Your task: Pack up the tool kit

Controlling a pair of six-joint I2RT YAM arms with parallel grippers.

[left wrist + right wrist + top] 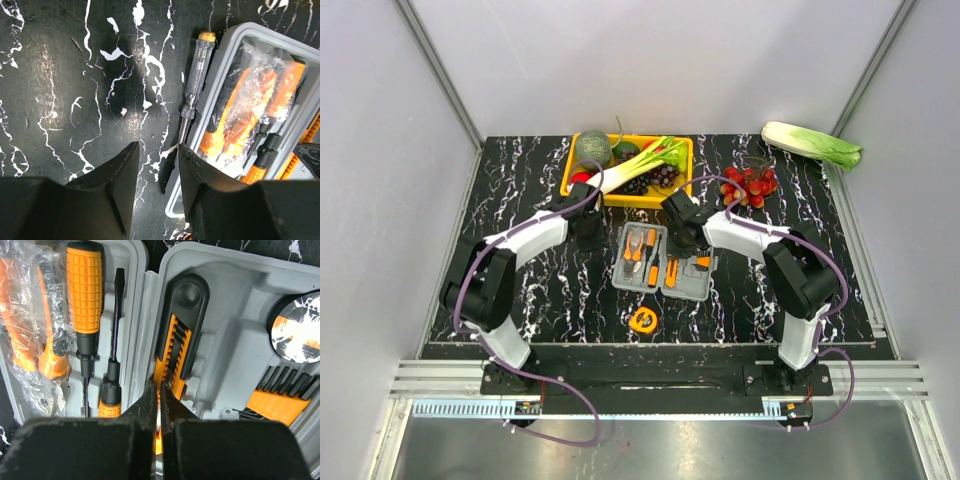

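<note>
left pincer (pixel 157 150): fingers apart, empty, above the bench (pixel 60 100); clear-handled screwdriver (pixel 197 75) lies just ahead, alongside the open tool kit (pixel 215 85). right pincer (pixel 156 387): fingers together, tips at the orange-black knife (pixel 177 335) inside the tool kit. yellow tape measure (pixel 643 319) behind both, on bench.

Lab test cell: white panel walls (pixel 670 60), aluminium framing (pixel 440 72), marbled black tabletop (pixel 520 180).

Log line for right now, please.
left gripper open by loose screwdriver | right gripper shut at utility knife in tool kit | tape measure not packed
</note>
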